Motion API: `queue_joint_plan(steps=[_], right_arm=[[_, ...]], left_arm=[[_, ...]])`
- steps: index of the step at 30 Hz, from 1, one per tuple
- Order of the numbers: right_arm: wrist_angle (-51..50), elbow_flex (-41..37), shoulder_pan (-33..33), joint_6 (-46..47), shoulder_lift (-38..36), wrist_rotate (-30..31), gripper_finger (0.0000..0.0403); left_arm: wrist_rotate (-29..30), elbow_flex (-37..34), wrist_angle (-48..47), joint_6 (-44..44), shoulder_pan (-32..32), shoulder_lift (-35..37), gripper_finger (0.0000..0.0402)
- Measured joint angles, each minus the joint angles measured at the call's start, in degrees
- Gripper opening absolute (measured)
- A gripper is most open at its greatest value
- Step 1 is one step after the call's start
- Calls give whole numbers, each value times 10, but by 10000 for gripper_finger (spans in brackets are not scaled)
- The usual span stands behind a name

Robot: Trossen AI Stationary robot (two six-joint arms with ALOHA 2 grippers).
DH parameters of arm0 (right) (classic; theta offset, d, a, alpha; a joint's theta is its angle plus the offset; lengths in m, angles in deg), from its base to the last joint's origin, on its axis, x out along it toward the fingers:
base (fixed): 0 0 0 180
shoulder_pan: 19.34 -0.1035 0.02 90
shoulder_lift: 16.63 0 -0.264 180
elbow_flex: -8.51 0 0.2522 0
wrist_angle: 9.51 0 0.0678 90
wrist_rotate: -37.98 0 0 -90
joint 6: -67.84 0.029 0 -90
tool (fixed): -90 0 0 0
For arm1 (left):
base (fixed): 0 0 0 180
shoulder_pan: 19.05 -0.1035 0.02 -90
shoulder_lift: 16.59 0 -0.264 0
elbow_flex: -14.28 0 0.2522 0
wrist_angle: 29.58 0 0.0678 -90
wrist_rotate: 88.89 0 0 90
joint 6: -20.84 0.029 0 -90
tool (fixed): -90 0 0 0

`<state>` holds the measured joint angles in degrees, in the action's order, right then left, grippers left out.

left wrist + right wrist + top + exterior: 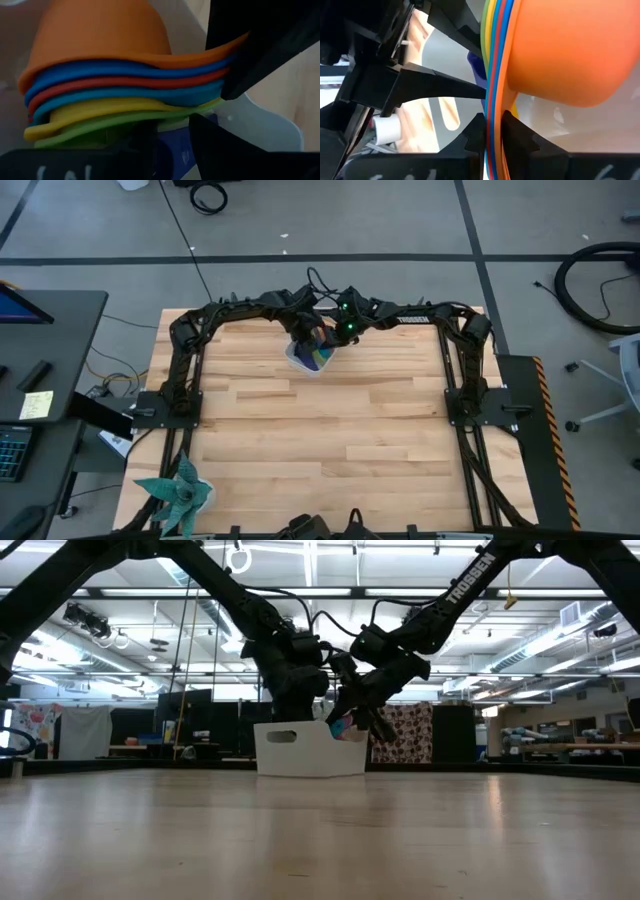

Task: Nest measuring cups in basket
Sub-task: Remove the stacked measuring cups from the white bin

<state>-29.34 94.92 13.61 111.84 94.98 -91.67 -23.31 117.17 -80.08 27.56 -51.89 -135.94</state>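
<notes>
Measuring cups (570,50) stacked, handles pinched by right claw (492,130) over basket (305,750).

The stacked measuring cups (125,85) show bands of colour: orange (100,30) outermost, then blue, red, light blue, yellow and green at the rims, with a dark blue one (170,150) beside them. The basket (310,748) is plain white. Both arms are black; the left hand (200,120) and right hand (492,125) have black fingers. A small green light (351,328) glows on the right arm. The tabletop (320,440) is pale wood in light and tan planks. A teal spiky plant (180,492) sits at its corner.
</notes>
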Motion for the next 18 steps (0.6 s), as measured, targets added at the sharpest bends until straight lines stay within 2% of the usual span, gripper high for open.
queue_joint_plan(steps=[9, 18], right_arm=[[22, 0, 6, 44, 0, -44, 47], [29, 0, 6, 55, 0, -61, 47]], left_arm=[[26, 66, -76, 39, 3, -1, 109], [27, 73, -86, 44, 3, 0, 89]])
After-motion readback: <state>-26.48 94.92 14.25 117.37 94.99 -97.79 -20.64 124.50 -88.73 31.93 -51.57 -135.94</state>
